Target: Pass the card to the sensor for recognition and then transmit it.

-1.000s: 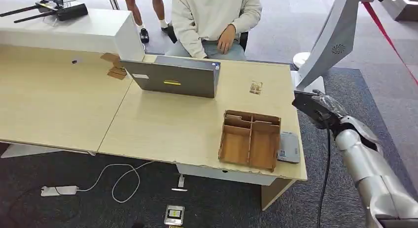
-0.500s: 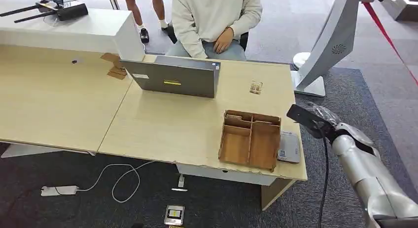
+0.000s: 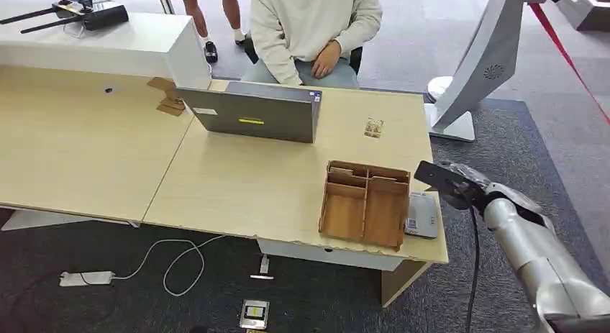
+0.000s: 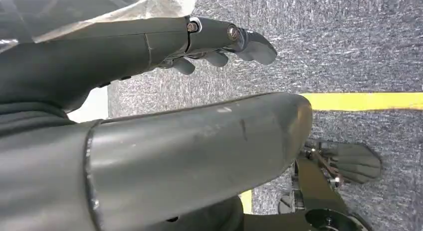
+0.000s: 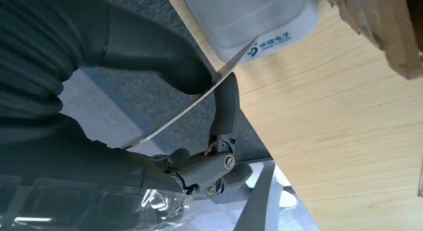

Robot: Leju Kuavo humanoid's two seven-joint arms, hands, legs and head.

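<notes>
You'll see the card [image 3: 436, 180], thin and dark, pinched in the right hand [image 3: 467, 189], tilted, just beside the sensor [image 3: 422, 215]. That sensor, a flat grey box with a blue logo, lies at the desk's near right corner.

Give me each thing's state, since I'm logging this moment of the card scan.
Card: pinched in the right hand, just short of the sensor.
Sensor: flat at the table edge, beside the tray.
Tray: on the table, looks empty.
Laptop: open, facing the person.
Left hand: holds nothing, over the carpet.
</notes>
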